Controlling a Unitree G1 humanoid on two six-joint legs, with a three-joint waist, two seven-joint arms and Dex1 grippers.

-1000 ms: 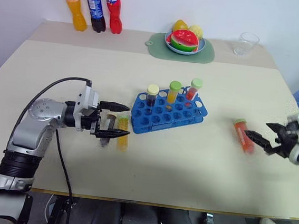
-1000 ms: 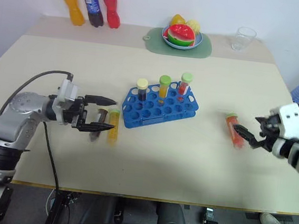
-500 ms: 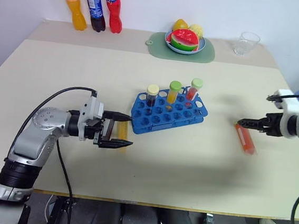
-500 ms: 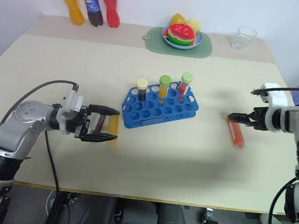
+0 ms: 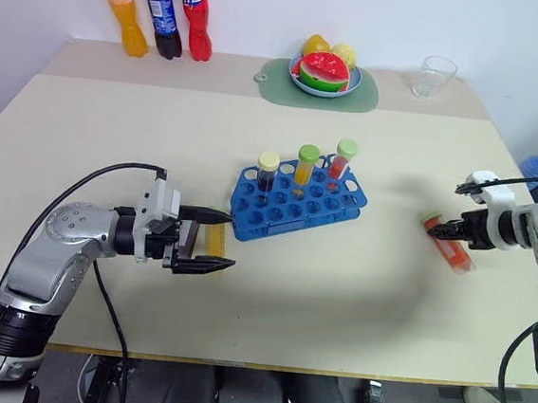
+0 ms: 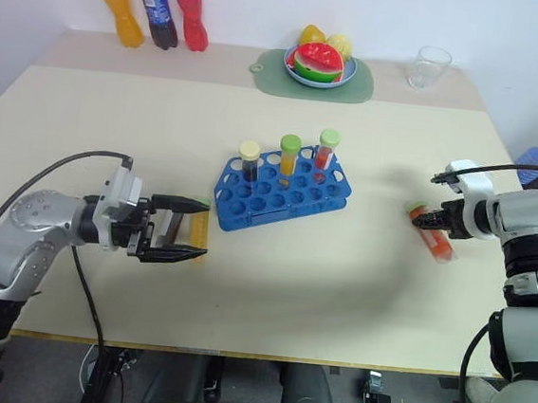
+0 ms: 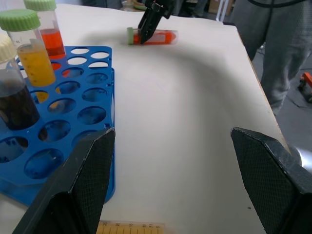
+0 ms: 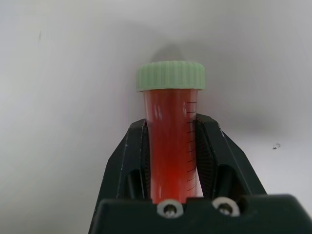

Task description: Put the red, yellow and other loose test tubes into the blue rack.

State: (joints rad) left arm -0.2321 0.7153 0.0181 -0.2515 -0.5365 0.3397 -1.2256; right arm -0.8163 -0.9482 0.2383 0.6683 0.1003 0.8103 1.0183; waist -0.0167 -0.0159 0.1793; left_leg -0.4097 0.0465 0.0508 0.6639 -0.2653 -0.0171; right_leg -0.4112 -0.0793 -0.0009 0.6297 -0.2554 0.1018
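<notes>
Now the red test tube (image 8: 170, 141) is clamped by the right gripper (image 5: 452, 231) on the counter (image 5: 356, 286), the left gripper (image 5: 210, 241) is held wide, and lifting to the blue rack (image 5: 297, 204) is called for next.

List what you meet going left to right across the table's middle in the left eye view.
Left hand → yellow tube lying between its fingers → blue rack holding three capped tubes → red tube → right hand gripping it.

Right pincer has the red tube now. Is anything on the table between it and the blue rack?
Nothing visible. The right pincer is shut on the red tube, and only bare table lies between it and the blue rack.
</notes>
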